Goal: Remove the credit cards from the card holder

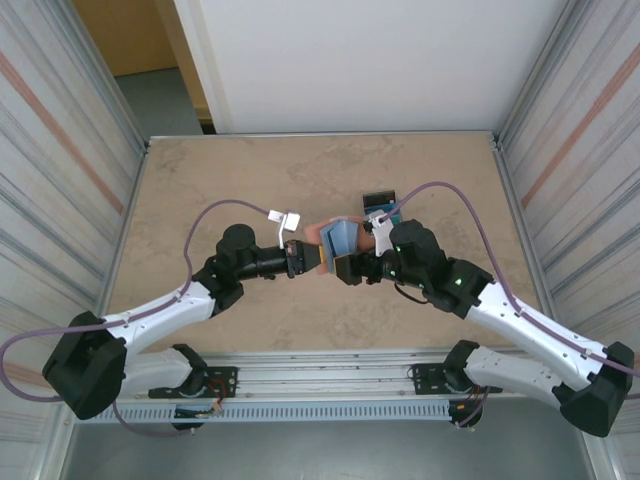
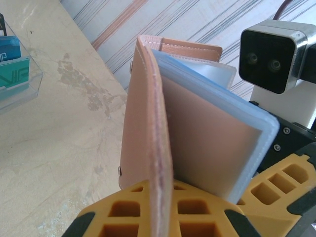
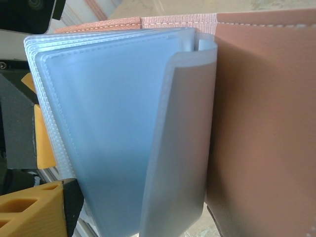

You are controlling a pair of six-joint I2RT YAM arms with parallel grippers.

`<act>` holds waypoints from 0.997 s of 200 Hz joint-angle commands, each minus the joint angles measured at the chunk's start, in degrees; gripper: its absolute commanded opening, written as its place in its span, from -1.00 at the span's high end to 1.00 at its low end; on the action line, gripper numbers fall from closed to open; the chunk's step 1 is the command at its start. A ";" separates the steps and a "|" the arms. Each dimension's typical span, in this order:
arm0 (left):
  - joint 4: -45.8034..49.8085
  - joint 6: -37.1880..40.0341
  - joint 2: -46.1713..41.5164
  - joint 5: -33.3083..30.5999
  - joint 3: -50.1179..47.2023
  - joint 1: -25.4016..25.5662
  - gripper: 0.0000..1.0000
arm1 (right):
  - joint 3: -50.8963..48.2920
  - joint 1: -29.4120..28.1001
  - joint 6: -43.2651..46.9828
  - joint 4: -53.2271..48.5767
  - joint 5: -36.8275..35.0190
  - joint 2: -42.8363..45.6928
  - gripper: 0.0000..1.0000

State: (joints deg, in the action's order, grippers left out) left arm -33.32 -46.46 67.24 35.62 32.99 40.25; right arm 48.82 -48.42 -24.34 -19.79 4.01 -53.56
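1. Left gripper (image 1: 316,257) is clamped on the card holder (image 1: 338,238). In the left wrist view its yellow fingers (image 2: 133,210) pinch the bottom of the pinkish-brown leather cover (image 2: 148,123) from both sides, with only a narrow gap.
2. The card holder is held off the table (image 1: 250,180), mid-table between the two arms. It stands on edge and is fanned open.
3. The light-blue plastic sleeves (image 3: 113,133) splay away from the leather cover (image 3: 261,123). One sleeve curls back toward the cover. The sleeves are frosted, so it cannot be told whether any card is inside.
4. Right gripper (image 1: 352,266) is right up against the open side of the holder. One yellow finger (image 3: 29,212) sits far out at the lower left, beside the sleeve stack, so the fingers are spread wide. It cannot be told whether a pad touches a sleeve.
5. From the left wrist view, a right-gripper finger (image 2: 276,185) sits just beside the outer blue sleeve edge, with the right wrist camera (image 2: 271,54) above it.
6. A clear stand (image 1: 380,203) sits on the table just behind the holder. It holds credit cards: a teal one (image 2: 12,74) in front and a blue one (image 2: 7,49) behind it.
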 commanded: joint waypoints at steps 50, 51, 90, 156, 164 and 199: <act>-4.03 -0.48 -1.15 1.86 1.55 0.36 1.00 | -0.04 -0.25 0.54 0.46 -0.48 3.04 -0.46; -4.03 -0.48 -1.20 1.84 1.55 0.36 1.00 | -0.04 -0.25 0.54 0.46 -0.48 3.04 -0.46; -2.98 -0.26 -1.85 1.96 1.64 0.36 1.00 | 0.22 -0.16 1.61 0.89 1.88 2.51 -0.74; -3.41 -0.21 -1.90 2.35 1.90 0.36 1.00 | 1.54 -0.11 2.28 -0.44 1.05 0.44 -0.73; -3.42 -0.21 -1.86 2.44 1.92 0.36 1.00 | 1.63 -0.16 2.28 -0.49 0.79 0.37 -0.73; -3.42 -0.19 -1.70 2.53 2.07 0.36 1.00 | 1.63 -0.15 2.10 -0.51 -0.06 0.35 -0.64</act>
State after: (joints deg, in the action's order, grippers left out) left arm -33.74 -46.61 67.18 36.49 32.99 40.25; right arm 48.84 -48.40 -23.29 -19.81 4.58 -53.28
